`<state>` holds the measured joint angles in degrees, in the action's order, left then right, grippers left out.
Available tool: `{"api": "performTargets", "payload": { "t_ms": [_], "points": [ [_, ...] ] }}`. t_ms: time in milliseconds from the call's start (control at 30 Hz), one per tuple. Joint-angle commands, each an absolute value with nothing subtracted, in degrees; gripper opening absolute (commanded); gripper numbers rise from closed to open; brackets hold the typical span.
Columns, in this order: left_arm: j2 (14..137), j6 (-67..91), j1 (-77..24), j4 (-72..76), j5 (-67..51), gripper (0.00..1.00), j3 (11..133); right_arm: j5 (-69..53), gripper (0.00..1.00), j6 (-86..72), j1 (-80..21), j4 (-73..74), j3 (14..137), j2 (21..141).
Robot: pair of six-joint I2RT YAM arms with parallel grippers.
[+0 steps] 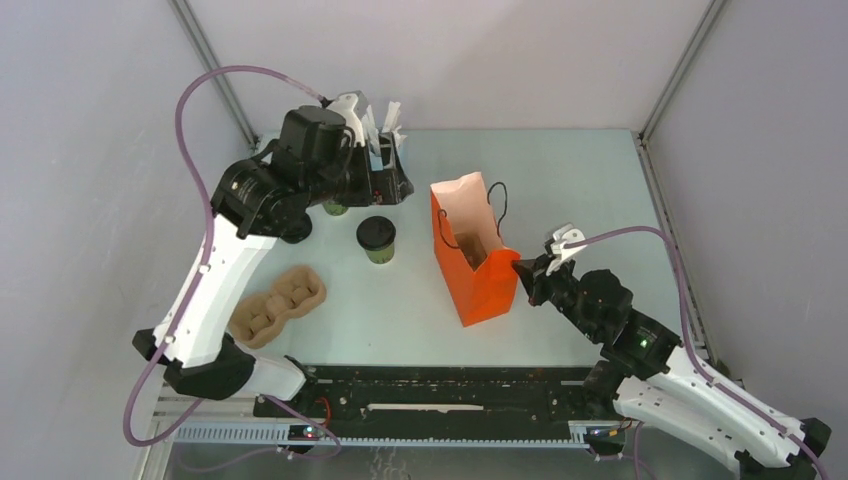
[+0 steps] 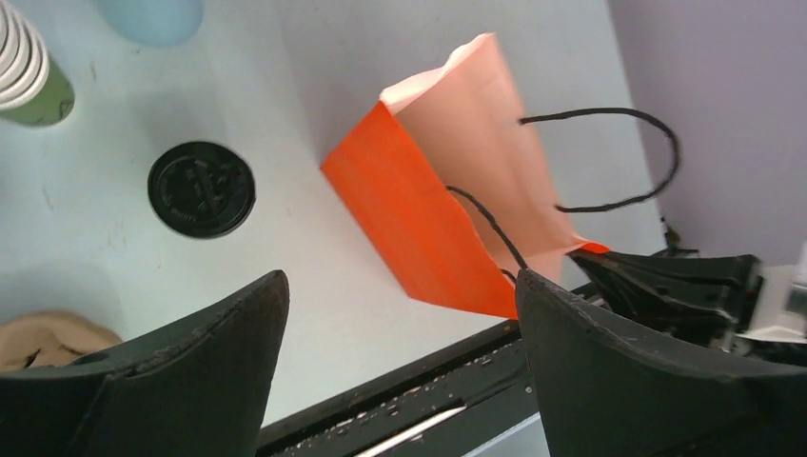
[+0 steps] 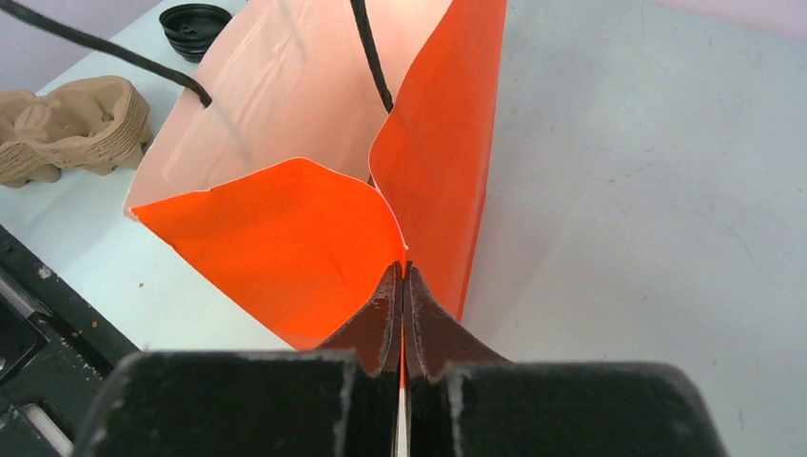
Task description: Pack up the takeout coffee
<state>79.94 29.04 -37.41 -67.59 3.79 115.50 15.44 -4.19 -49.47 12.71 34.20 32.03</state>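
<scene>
Upright on the counter, a little left of centre in the top view, black lid on: the takeout coffee, free of any grip and not yet packed. Just to its right, near but not touching: the orange bag, standing mouth up, black cord handles flopped outward.

Pinched at the bag's near corner by the right tool, fingers pressed together on the paper edge (no gap between them in the wrist view). Likely reason: to steady the light bag and keep its mouth spread for loading.

Further up the frame from the cup, toward the upper left: the left tool, fingers wide apart, holding nothing, looking down on lid and bag together. Probably lining up for a grasp of the cup.

Beside it at the back of the counter: a stack of cups and a light blue cup, neither part of the job. Lower left of the top view: a cardboard cup carrier, sockets up, well apart from the bag.

Next, by judgement: come down around the cup's body below the lid, close gently, lift, carry across, lower into the open mouth. Risks: crushing the thin paper wall, or snagging a cord handle on the way in.
</scene>
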Motion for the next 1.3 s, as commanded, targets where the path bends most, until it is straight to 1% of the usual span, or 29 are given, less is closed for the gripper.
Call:
{"api": "performTargets", "payload": {
  "t_ms": [0, 133, 300, 367, 467, 567, 933, 1000, 1033, 1067, 1133, 1200, 1233, 1267],
  "points": [
    [79.3, 30.9, -35.7, -70.2, 6.2, 0.93, 112.0, 18.0, 0.0, -6.3, -48.5, 16.2, 35.2, 31.8],
    [76.0, 31.5, -33.2, -68.1, 5.1, 0.94, 105.0, 14.9, 0.0, -2.2, -44.0, 17.4, 36.2, 32.4],
    [71.1, 33.7, -29.8, -63.1, 1.4, 0.94, 95.4, 5.6, 0.0, -1.2, -34.6, 16.8, 37.6, 33.8],
    [69.7, 34.0, -28.9, -62.0, 0.5, 0.94, 93.2, 2.7, 0.02, -0.2, -31.6, 15.2, 37.8, 34.9],
    [68.7, 34.0, -28.3, -61.6, 0.4, 0.93, 92.1, -1.9, 0.03, 1.4, -28.8, 11.6, 38.2, 37.8],
    [68.0, 33.9, -28.0, -61.6, 0.6, 0.93, 91.9, -5.4, 0.01, 2.8, -26.4, 7.1, 38.7, 41.8],
    [65.3, 33.8, -27.4, -61.7, 2.2, 0.93, 92.8, -9.5, 0.0, 6.3, -24.1, -3.2, 45.6, 56.6],
    [65.1, 33.7, -27.3, -62.0, 2.4, 0.93, 93.2, -9.8, 0.02, 6.2, -24.0, -3.9, 46.8, 58.7],
    [65.0, 33.6, -27.3, -62.0, 2.3, 0.93, 93.2, -9.7, 0.05, 6.4, -23.8, -3.4, 48.2, 59.8],
    [64.8, 33.6, -27.2, -62.1, 2.4, 0.93, 93.3, -9.1, 0.12, 6.4, -23.8, -2.4, 49.5, 60.6],
    [64.5, 33.4, -27.2, -62.5, 2.6, 0.93, 93.5, -5.7, 0.36, 6.0, -24.0, 2.5, 52.5, 61.2],
    [64.2, 33.2, -27.2, -62.9, 3.5, 0.93, 94.0, -2.0, 0.65, 3.0, -24.3, 10.0, 55.6, 60.2],
    [64.0, 33.0, -27.1, -63.2, 3.8, 0.93, 94.2, -1.0, 0.74, 1.7, -24.5, 13.6, 57.2, 59.5],
    [63.9, 32.8, -27.2, -63.4, 4.2, 0.93, 94.6, -0.3, 0.79, 0.5, -24.7, 18.0, 58.8, 58.8]
  ]
}}
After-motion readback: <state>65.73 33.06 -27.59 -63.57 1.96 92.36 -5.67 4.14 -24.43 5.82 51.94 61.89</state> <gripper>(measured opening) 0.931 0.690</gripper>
